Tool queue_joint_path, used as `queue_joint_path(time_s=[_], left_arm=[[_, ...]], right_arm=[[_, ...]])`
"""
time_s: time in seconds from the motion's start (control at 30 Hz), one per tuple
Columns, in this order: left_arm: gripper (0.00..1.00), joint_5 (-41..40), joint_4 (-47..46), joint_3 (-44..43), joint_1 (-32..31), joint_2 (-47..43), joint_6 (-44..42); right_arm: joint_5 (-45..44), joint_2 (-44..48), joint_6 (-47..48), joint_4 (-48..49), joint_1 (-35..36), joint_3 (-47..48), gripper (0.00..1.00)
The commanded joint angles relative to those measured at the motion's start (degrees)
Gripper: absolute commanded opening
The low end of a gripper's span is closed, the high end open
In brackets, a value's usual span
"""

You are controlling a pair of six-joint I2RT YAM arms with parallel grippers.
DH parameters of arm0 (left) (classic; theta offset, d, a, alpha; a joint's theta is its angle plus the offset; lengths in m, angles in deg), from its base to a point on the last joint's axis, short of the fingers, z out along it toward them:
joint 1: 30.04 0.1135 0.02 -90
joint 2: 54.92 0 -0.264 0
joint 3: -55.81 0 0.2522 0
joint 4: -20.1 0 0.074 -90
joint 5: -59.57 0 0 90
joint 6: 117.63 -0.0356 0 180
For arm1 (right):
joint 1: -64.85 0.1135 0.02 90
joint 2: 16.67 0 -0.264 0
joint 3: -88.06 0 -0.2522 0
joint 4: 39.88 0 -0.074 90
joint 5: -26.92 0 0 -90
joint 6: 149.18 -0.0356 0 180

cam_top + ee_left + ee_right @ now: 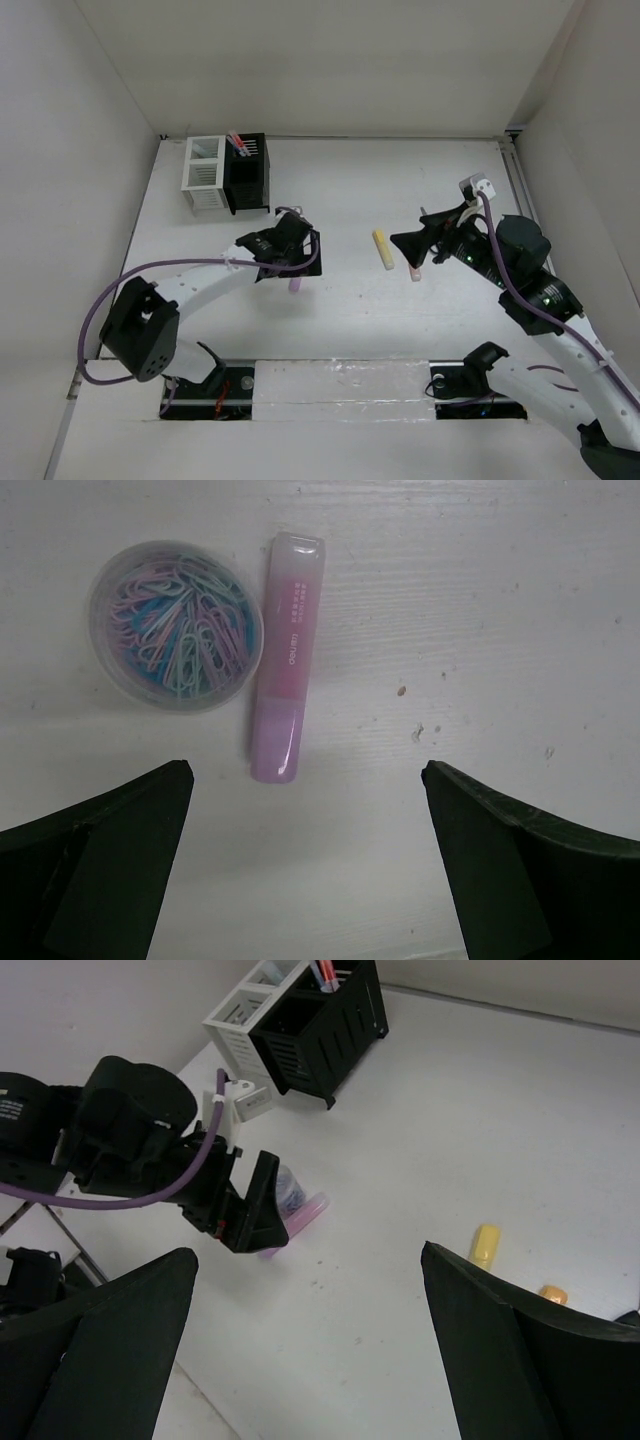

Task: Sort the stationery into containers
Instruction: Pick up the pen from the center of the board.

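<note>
Upper left in the top view, the slatted white box (203, 176) joins the slatted black box (247, 178), where reddish pens (238, 142) stand upright. In the left wrist view's upper left, a round clear tub (175, 626) of pastel paper clips sits just beside a smooth, glossy pink highlighter (287, 657). The left gripper (305, 780) and right gripper (308, 1260) gape wide, holding nothing.

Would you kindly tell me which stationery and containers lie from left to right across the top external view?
White slatted plastic box → black slatted plastic box → pink translucent marker → yellow marker.
</note>
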Motion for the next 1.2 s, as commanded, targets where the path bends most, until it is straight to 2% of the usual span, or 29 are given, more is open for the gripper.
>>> queue_joint_path(time_s=[0.0, 0.43, 0.7, 0.9, 1.03, 1.1, 1.17], left_arm=[[1.0, -0.04, -3.95, 0.55, 0.1, 2.95, 1.05], [1.0, -2.84, -8.16, -1.91, 0.1, 16.05, 1.05], [0.93, -3.46, -9.4, -3.14, 0.1, 18.51, 1.05], [0.77, -3.99, -9.93, -4.29, 0.1, 20.1, 1.58], [0.49, -3.99, -9.41, -5.34, -0.95, 22.02, 1.58], [0.49, -4.52, -9.4, -5.34, -1.48, 22.81, 2.27], [0.37, -4.52, -8.79, -5.34, -1.48, 23.44, 2.28]], right_arm=[[1.78, 0.21, 0.61, 4.16, 0.47, -0.36, 1.0], [2.3, -0.31, 0.61, 4.69, 0.99, -0.88, 1.0], [2.3, -0.31, 0.61, 4.69, 0.99, -0.88, 1.0], [2.3, -0.31, 0.61, 5.22, 0.99, -1.41, 1.0], [2.3, -0.31, 0.61, 5.22, 0.99, -1.41, 1.0], [2.3, -0.31, 0.61, 5.22, 0.99, -1.41, 1.0], [2.3, 0.21, 0.61, 5.22, 0.99, -1.41, 1.0]])
